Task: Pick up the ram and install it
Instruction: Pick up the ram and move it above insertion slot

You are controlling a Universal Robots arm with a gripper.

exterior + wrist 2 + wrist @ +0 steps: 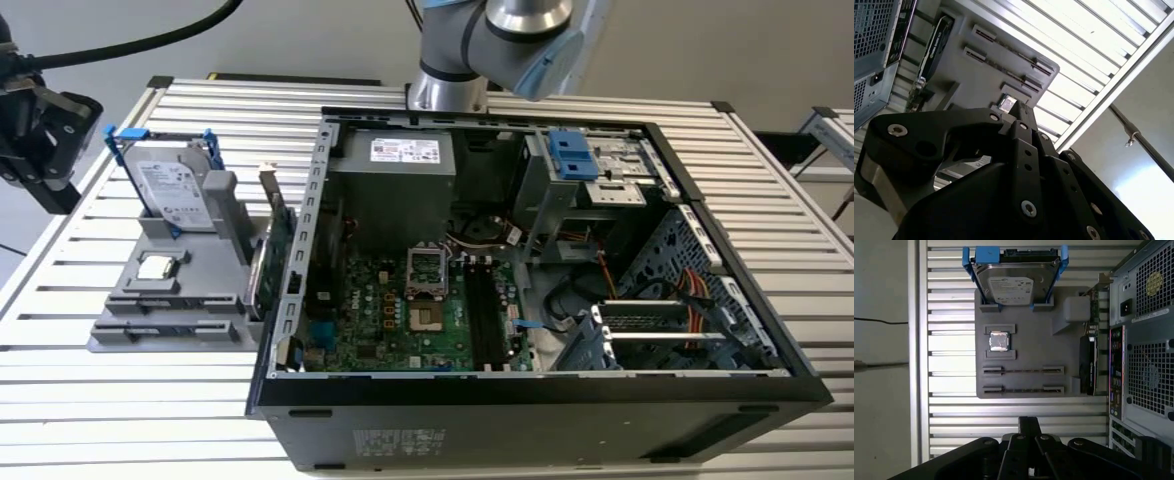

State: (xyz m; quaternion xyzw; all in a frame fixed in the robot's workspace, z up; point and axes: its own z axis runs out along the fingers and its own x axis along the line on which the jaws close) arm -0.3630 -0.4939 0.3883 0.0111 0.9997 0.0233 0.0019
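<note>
ram [1023,370]: reads as a thin dark strip standing on edge in a slotted row of the grey holder [1024,347], on the slatted tabletop [949,340] beside the open case [534,395]. gripper [1029,422] hangs above, clear of the holder, fingers closed on nothing. risk, judged: slim edge, so an off-centre pinch could tilt or jam it, or clip the twin row beside it.

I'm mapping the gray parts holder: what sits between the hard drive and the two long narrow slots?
A small square silver chip, lying in its own recess between the hard drive and the slots, as the first wrist view shows.
</note>
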